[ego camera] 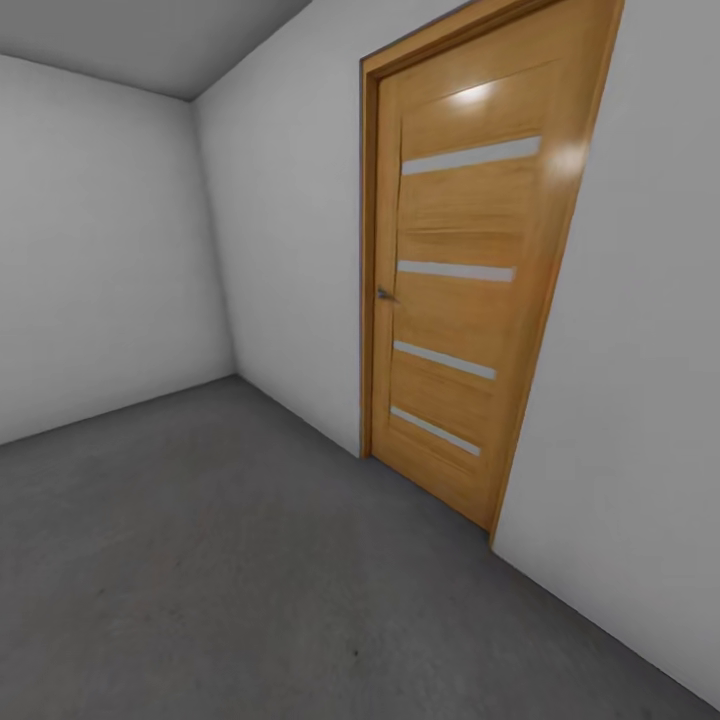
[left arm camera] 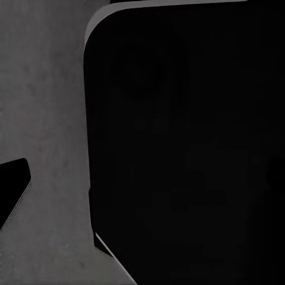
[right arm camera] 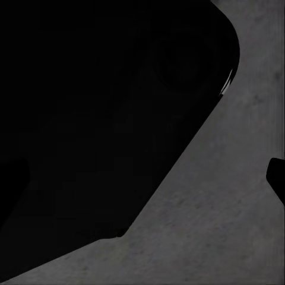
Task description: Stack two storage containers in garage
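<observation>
Garage floor [ego camera: 200, 560] beside wooden door [ego camera: 470, 270]

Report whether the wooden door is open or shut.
Shut. The door fills its frame in line with the white wall, showing no gap or room beyond; its handle sits at the frame's left edge.

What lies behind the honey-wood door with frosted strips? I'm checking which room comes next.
The honey-wood door is shut in its frame, set in the white-grey wall. Its frosted strips reveal nothing, so whatever is behind stays hidden.
</observation>
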You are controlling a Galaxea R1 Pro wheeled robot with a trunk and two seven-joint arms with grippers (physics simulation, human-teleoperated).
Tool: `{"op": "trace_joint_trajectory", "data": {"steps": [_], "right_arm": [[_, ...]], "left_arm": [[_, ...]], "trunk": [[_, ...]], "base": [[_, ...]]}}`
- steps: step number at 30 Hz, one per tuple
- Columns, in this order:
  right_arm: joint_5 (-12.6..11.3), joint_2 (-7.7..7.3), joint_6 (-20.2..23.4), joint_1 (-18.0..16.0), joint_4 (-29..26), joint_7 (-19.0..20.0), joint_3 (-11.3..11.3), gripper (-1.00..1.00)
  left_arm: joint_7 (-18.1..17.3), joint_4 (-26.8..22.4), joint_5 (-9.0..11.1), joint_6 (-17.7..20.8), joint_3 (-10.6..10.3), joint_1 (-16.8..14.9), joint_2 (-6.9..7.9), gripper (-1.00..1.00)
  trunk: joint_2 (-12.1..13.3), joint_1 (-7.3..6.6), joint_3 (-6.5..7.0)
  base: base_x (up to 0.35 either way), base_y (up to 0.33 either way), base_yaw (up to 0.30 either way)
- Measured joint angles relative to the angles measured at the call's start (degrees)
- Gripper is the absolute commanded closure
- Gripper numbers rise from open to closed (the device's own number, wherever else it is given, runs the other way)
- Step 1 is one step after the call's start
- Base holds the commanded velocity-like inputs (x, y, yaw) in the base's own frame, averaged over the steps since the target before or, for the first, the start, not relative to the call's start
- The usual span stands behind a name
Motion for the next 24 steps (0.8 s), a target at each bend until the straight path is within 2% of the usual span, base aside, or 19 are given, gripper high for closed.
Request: {"op": "trace_joint_trajectory", "data": {"steps": [24], "right_arm": [[-0.1,-0.02,-0.1,0.0,0.0,0.0,0.1,-1.00]], "left_arm": [[0.1,0.0,0.0,0.0,0.2,0.0,-0.23,-1.00]], "trunk": [[0.0,0.00,0.00]], "base": [[0.322,0.000,0.000]]}}
